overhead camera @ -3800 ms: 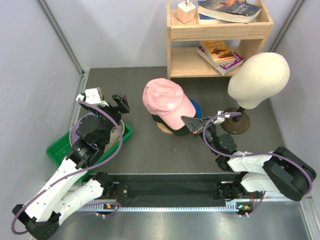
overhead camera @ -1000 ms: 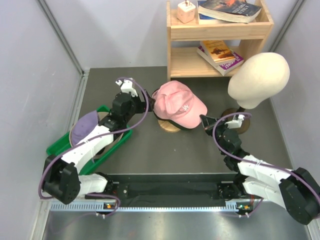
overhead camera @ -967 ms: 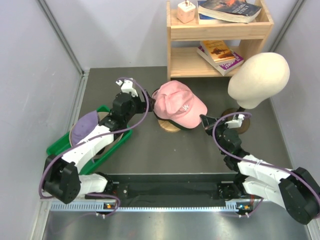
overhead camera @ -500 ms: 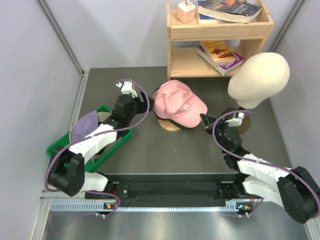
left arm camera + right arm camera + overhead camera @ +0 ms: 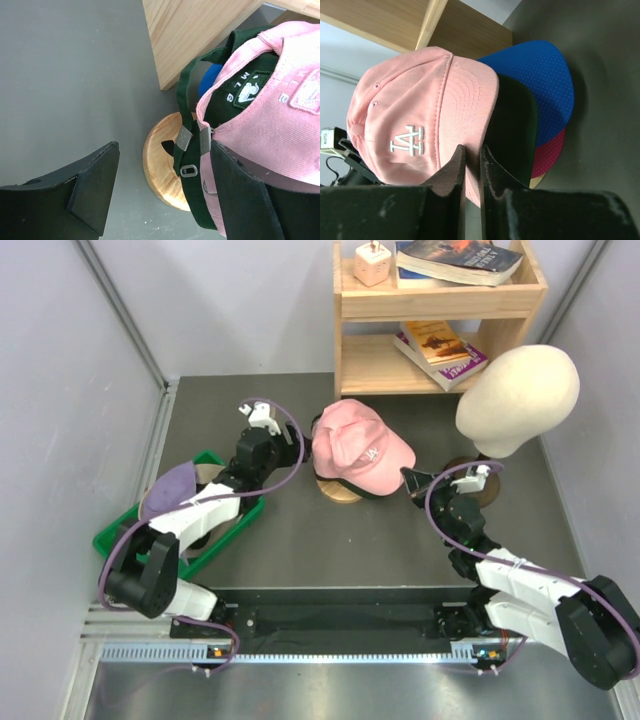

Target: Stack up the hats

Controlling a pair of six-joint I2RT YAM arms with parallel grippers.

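This is a robotics lab's test cell, set up to look like a home corner. A wooden shelf (image 5: 440, 302) with books (image 5: 440, 343) stands at the back. In front of it lies a grey table (image 5: 300, 540), walled by plain white panels (image 5: 70, 390) on aluminium posts (image 5: 120, 310). Right of the shelf is a cream mannequin head (image 5: 518, 398). Nearest, opposite the shelf, two robot arms (image 5: 510, 580) are bolted to a metal rail (image 5: 330, 652).

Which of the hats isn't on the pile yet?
The lavender cap, lying in the green tray, apart from the rest. The others, pale pink cap on top, are piled on the wooden stand.
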